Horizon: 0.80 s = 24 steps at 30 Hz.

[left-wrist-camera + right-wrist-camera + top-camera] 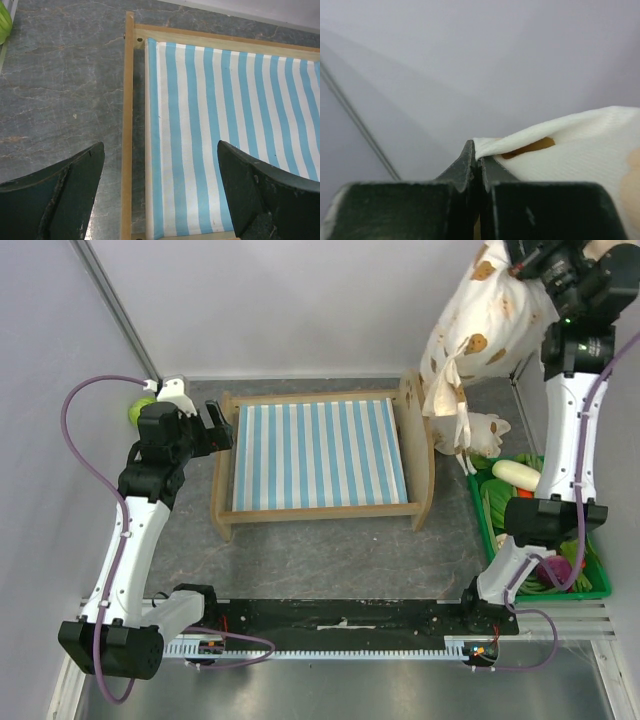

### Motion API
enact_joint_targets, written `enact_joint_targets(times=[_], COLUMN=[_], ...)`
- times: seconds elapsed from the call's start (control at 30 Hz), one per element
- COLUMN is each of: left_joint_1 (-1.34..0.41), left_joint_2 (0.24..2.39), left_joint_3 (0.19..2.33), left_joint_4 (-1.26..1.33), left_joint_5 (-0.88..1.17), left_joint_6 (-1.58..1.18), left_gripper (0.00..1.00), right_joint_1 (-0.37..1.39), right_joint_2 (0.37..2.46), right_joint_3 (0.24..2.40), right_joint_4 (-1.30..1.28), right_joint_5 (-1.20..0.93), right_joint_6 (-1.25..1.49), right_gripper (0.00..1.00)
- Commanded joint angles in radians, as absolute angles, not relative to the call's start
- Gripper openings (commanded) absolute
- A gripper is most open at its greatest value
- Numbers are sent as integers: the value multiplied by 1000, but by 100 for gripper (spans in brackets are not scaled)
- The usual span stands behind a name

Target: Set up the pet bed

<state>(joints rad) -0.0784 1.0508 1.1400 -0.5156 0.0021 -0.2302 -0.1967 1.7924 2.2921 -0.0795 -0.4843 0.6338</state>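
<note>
Pinched tight, the right claw [479, 156] grips a corner of the cream bear-print blanket [478, 325], which hangs lifted off the surface [330, 560] near the headboard end of the pet bed [318, 455]. Left claw [160, 146] gapes wide, holding nothing, over the bed's foot rail. Bed sits mid-surface, between a green ball [138, 412] and a green crate [600, 590] of vegetables.

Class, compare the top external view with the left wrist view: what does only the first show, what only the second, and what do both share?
Only top external: the right gripper shut on the cream blanket, which hangs from it, and a green crate. Only left wrist: a small round fitting in the frame's corner. Both: the pet bed with its striped base, and the open left gripper.
</note>
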Motion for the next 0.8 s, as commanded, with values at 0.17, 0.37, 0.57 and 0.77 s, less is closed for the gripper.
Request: enact_joint_targets(times=[0.17, 0.37, 0.57, 0.77], left_joint_1=[-66, -40, -26, -23], left_joint_2=[1022, 1023, 1017, 974], left_joint_3=[1167, 1166, 1184, 1195], left_joint_4=[-500, -483, -456, -440], left_joint_5=[-34, -22, 20, 29], left_joint_6=[-299, -379, -413, -428], left_gripper=[100, 100, 100, 100], right_joint_1=[102, 284, 310, 311], right_joint_2=[1867, 1819, 1816, 1721], right_joint_3=[2522, 2505, 2530, 2220], right_joint_4=[118, 285, 419, 457], right_joint_5=[-564, -621, -646, -679], right_joint_6=[741, 776, 880, 900], right_gripper=[0, 0, 0, 0])
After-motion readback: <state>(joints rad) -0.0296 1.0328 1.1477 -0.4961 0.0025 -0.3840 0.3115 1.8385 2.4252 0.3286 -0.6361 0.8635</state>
